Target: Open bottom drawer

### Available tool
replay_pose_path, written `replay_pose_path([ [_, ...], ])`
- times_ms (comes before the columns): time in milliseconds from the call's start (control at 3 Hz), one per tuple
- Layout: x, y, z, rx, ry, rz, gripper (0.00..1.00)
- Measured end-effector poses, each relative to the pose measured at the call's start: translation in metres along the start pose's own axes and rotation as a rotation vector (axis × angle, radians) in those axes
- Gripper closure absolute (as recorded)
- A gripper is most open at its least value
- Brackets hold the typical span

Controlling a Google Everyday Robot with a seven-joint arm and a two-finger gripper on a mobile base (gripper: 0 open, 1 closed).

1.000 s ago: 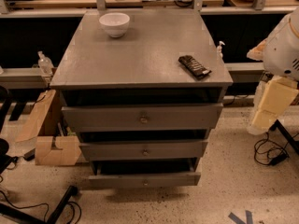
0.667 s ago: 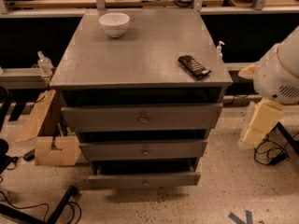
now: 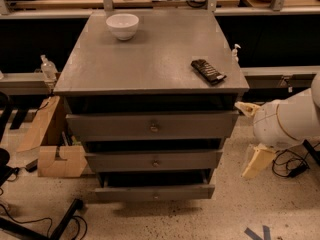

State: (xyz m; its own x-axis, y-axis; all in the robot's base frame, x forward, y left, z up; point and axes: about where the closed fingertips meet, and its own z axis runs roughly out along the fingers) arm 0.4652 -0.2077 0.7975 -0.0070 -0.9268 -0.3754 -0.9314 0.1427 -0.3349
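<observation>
The grey cabinet (image 3: 150,59) has three drawer fronts stacked under its top. The bottom drawer (image 3: 125,194) is the lowest and slimmest front, with a small round metal knob (image 3: 156,197) at its centre. A dark gap shows above its front. My white arm (image 3: 287,121) reaches in from the right edge of the camera view, beside the cabinet's right side. The cream gripper (image 3: 254,165) hangs down from it at about the height of the middle drawer (image 3: 120,161), to the right of the cabinet and apart from it. Nothing is seen in it.
A white bowl (image 3: 122,25) and a black remote (image 3: 208,71) lie on the cabinet top. Cardboard pieces (image 3: 57,156) lean at the cabinet's lower left. Cables (image 3: 290,170) run on the floor at right. A black stand leg (image 3: 60,223) crosses the floor at lower left.
My arm has come down and to the left, closer to the cabinet's right side, carrying the gripper lower. The drawers have not moved.
</observation>
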Motion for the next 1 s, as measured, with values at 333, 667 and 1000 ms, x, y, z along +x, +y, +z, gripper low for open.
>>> replay_pose_path([
  [333,0.006,-0.01,0.04,0.09,0.003,-0.093,0.0],
  [667,0.014,-0.012,0.052,0.123,0.05,-0.118,0.0],
  [1000,0.014,-0.012,0.052,0.128,0.055,-0.122,0.0],
])
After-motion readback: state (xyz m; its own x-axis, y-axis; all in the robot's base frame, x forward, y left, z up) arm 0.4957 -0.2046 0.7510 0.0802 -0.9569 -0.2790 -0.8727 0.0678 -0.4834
